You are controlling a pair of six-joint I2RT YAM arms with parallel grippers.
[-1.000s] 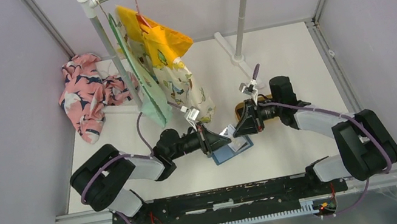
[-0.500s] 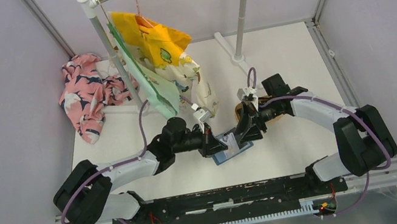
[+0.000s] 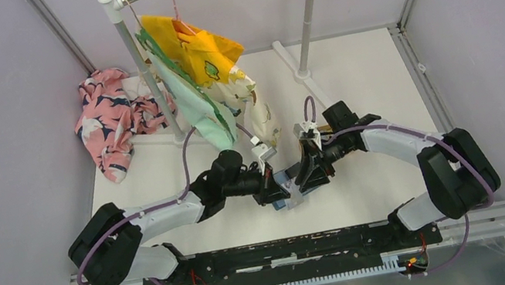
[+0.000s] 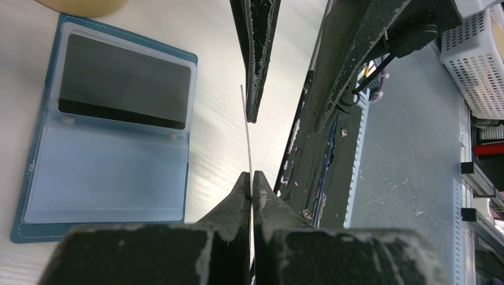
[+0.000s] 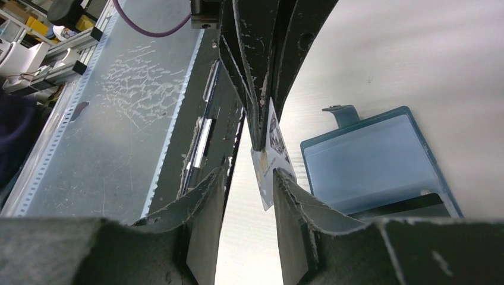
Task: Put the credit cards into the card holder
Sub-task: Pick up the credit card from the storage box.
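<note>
The card holder [image 3: 294,191] lies open on the table between the two grippers; it is teal-blue [image 4: 107,130] with clear pockets. One dark credit card [image 4: 125,80] sits in its upper pocket. My left gripper [image 4: 251,178] is shut on a second credit card [image 4: 246,130], held upright just above the table, edge-on in the left wrist view. From the right wrist that card [image 5: 270,148] shows a pale printed face. My right gripper [image 5: 249,178] stands part open beside the card's free end, which lies close to one finger [image 5: 297,202]. The holder [image 5: 374,160] lies beside them.
A clothes rack with hanging garments [image 3: 197,66] stands behind the left arm, and its second pole [image 3: 308,7] rises at the back. A floral cloth pile [image 3: 108,117] lies at the back left. A tan tray rim [image 4: 83,6] lies beyond the holder. The metal rail [image 3: 292,249] runs along the near edge.
The left arm moved toward the near edge with its card, lower and nearer the holder. The right gripper came toward the near edge and opened its jaws beside the card. The hanging garments swung.
</note>
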